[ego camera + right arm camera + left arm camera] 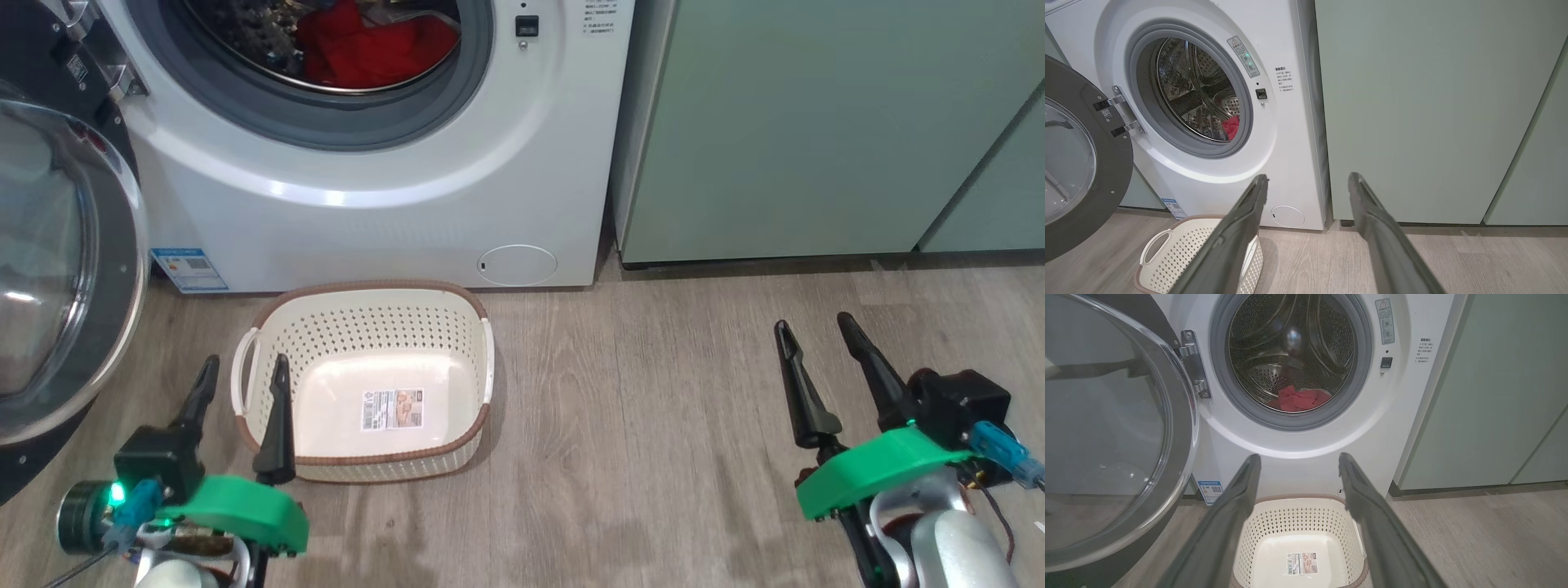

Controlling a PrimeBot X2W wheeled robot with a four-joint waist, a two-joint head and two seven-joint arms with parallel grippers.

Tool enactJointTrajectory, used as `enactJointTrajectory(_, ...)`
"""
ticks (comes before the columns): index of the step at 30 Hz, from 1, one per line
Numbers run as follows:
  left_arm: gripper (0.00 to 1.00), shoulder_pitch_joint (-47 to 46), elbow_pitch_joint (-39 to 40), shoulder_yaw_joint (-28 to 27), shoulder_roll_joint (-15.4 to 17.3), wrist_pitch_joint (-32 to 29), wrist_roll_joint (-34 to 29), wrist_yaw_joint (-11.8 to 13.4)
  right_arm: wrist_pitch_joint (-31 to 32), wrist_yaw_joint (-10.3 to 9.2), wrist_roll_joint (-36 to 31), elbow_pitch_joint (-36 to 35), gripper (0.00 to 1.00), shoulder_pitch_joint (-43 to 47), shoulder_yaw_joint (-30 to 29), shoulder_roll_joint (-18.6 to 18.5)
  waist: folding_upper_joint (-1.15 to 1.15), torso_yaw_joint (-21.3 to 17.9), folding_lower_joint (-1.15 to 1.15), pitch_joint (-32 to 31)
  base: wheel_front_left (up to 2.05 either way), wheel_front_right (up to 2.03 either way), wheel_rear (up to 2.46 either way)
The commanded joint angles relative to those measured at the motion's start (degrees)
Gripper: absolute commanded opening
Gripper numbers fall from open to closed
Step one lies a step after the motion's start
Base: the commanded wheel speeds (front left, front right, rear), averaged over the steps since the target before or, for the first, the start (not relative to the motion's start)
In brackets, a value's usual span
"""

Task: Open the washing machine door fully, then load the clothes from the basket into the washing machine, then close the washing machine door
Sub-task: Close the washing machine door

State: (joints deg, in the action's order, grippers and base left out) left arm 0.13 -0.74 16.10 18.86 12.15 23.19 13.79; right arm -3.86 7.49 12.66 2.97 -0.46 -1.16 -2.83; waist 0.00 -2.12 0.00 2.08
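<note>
Resting inside the washing machine (367, 220), the clothes (367, 49) (bright red) — left gripper (246, 361) and right gripper (815, 323) both spread apart.

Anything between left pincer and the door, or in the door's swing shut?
Nothing visible between the left pincer and the washing machine door. The clothes lie inside the drum, off the gasket. The basket stands on the floor below the opening; whether the door clears its rim, I cannot tell.

The pale wood-plank floor (653, 392) carries a cream basket (371, 287) just in front of the white washing machine (392, 220), with pale green cabinets (816, 122) standing beside the machine.
</note>
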Motion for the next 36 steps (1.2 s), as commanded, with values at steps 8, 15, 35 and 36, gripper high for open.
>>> enactJointTrajectory(8,1.0,-1.8,1.9,-1.8,1.6,0.1,0.3,0.5,-0.4,0.0,0.1,-1.7,1.0,-1.3,1.2,0.0,0.0,0.2,0.0,-0.3,0.0,0.0,0.0)
enactJointTrajectory(15,1.0,-2.3,1.5,-1.4,1.5,0.1,0.4,0.4,-0.1,0.0,-0.2,-2.1,1.0,-0.9,0.7,0.0,0.0,1.3,0.0,-0.4,0.0,0.0,0.0)
enactJointTrajectory(35,1.0,-3.7,0.0,-2.2,0.2,1.6,1.2,1.2,0.8,0.0,-0.1,-3.5,1.0,-1.3,2.4,0.0,0.0,20.3,0.0,-0.4,0.0,0.0,0.0)
enactJointTrajectory(36,1.0,-3.4,0.0,-2.3,0.2,1.6,1.2,1.4,0.8,0.0,0.0,-3.5,1.0,-1.3,2.5,0.0,0.0,21.1,0.0,-0.5,0.0,0.0,0.0)
